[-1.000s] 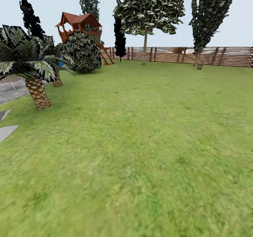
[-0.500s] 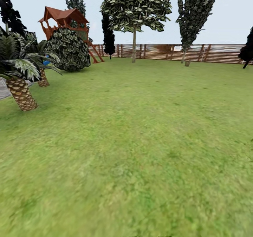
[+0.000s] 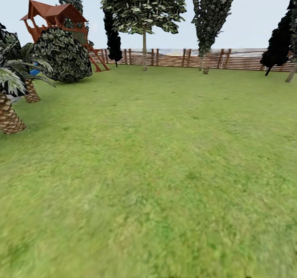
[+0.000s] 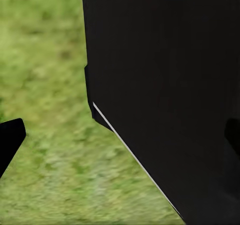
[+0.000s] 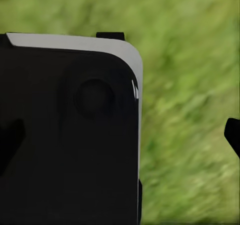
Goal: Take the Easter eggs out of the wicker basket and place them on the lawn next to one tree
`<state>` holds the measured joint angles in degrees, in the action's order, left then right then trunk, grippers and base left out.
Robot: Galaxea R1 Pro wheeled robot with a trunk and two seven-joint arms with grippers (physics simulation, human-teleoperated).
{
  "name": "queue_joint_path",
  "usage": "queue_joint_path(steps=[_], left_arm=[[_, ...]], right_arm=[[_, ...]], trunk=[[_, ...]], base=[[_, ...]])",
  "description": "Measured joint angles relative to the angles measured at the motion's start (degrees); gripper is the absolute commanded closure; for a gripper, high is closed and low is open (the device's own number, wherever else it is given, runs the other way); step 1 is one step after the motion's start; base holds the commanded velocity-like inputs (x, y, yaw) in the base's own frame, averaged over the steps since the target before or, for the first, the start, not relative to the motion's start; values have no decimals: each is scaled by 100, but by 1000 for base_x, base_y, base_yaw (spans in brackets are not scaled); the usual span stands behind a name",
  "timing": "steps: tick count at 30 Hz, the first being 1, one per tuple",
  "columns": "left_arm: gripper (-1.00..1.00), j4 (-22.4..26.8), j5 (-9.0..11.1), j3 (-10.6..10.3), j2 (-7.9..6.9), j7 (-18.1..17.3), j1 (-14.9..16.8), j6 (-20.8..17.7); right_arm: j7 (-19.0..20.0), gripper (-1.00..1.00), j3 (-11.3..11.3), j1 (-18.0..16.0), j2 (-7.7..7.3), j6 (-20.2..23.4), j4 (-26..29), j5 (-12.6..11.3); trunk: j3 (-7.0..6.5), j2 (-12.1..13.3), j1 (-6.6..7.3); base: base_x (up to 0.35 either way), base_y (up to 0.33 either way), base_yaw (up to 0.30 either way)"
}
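Observation:
The lawn [image 3: 156, 158] spreads wide and green ahead of me in the head view. A tree [image 3: 144, 53] with a slender pale trunk and mottled leaf panels stands far off by the fence. A small tan-brown shape [image 3: 206, 70], which looks like the wicker basket, sits on the grass near a second tall tree [image 3: 210, 10]. The Easter eggs are out of view. My left gripper [image 4: 120, 137] is open above grass, beside the robot's black body. My right gripper [image 5: 120, 137] is open too, with nothing between its fingers.
A brown slat fence [image 3: 239, 59] closes the far side. At the left stand a red playhouse [image 3: 53, 16], a round bush [image 3: 64, 55] and short palms [image 3: 8, 113]. A black conifer [image 3: 280, 43] is at the far right.
The whole head view has swung to the right, so the camera turned. Palms and playhouse slid left, the paving slabs left the picture, and a black conifer came in at the right.

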<state>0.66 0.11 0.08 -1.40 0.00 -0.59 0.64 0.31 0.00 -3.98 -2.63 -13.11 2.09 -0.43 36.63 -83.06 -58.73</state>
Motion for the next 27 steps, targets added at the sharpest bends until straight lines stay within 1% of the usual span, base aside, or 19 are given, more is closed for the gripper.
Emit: queue_joint_path(steps=[8,22,27], left_arm=[[-100,-2,2,0,0,0,0,0],[-100,3,1,0,0,0,1,2],[-100,106,-2,0,0,0,2,5]], right_arm=[[-1,-100,-8,2,-3,3,1,3],[1,-100,-11,4,-9,2,1,4],[1,-100,-9,3,-3,4,0,4]], trunk=[[47,0,0],[51,0,0],[51,0,0]], base=[[0,0,-229],[0,0,-284],[0,0,-286]])
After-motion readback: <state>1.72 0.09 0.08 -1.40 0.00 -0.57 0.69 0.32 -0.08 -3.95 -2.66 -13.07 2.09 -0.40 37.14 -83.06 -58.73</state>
